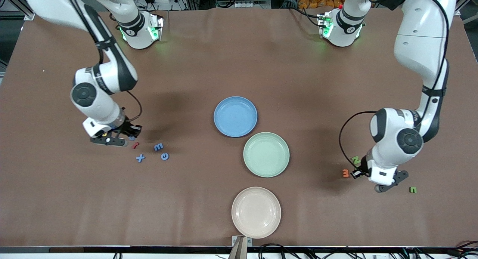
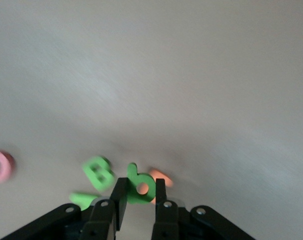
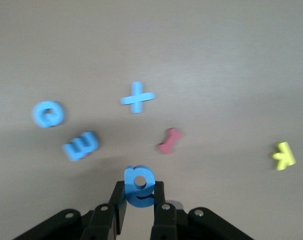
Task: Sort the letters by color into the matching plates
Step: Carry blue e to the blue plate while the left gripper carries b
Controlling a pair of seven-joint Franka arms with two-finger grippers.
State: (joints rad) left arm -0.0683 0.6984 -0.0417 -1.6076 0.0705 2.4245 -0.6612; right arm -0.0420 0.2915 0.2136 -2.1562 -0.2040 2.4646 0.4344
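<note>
Landmark for all positions: the green plate (image 1: 266,154), mid-table.

Nearest the front camera lies the beige plate (image 1: 256,212), just nearer than the green plate. The blue plate (image 1: 235,116) sits just farther from the camera, its rim almost meeting the green one. All three plates hold nothing.

Toward the left arm's end from the green plate: the left gripper (image 2: 140,201) is raised above the table, fingers closed tight on a green letter with a round hole (image 2: 140,185). Close around it lie an orange letter (image 1: 345,173), a green N (image 1: 356,160), and one more green letter (image 1: 413,190) lying apart, nearer the table's end. The left wrist view also shows a pink ring-shaped letter (image 2: 0,166).

Toward the right arm's end from the green plate: the right gripper (image 3: 139,202) is also raised above the table, fingers pinched on a blue letter (image 3: 139,186). Loose beside it — a red piece (image 1: 135,144), a blue X (image 1: 140,158), a blue E (image 1: 158,147), a blue round letter (image 1: 165,156). A yellow letter (image 3: 284,155) shows in the right wrist view only.
</note>
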